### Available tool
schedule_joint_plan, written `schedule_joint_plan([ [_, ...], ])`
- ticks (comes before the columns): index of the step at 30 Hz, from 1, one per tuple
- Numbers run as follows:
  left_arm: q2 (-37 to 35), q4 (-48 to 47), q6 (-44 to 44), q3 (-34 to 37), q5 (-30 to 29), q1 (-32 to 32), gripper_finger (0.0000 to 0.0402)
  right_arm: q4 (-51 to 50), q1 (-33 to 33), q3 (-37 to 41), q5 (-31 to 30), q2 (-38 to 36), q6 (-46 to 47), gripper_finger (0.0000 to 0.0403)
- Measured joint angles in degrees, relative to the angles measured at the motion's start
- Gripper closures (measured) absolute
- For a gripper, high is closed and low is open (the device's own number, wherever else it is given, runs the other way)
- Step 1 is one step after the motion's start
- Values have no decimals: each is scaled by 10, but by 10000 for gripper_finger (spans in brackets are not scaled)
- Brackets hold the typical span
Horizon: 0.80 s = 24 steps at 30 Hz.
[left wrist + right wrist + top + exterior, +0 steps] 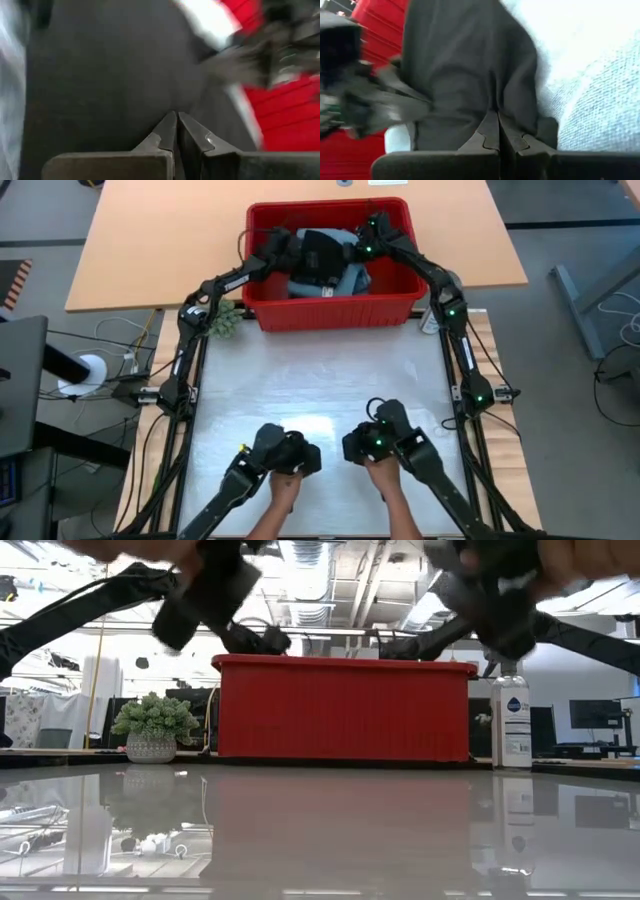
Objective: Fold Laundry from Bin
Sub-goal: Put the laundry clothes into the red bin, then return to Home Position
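Both arms reach into red bin (331,308) at surface's far edge. Left fingers (176,131) pinched on dark garment (105,75); right fingers (498,131) likewise.

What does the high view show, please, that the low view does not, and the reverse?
Only the high view shows the laundry inside the bin, both grippers reaching into it, left gripper and right gripper, and a person's hands at the near edge. Only the low view shows the bottle's label. Both show the red bin and potted plant.
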<state>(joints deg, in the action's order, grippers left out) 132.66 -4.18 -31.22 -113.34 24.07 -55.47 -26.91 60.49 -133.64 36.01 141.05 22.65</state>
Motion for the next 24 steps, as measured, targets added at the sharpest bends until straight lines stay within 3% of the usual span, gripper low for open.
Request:
schedule_joint_plan([
  [10,32,-16,-14,13,-22,1,401,-29,-2,-7,-15,14,-8,387],
  [15,23,41,-58,13,28,-8,401,-30,5,-11,-15,-22,-1,371],
  [24,15,74,-101,-151,144,-14,401,-29,27,-12,-16,-158,-49,385],
])
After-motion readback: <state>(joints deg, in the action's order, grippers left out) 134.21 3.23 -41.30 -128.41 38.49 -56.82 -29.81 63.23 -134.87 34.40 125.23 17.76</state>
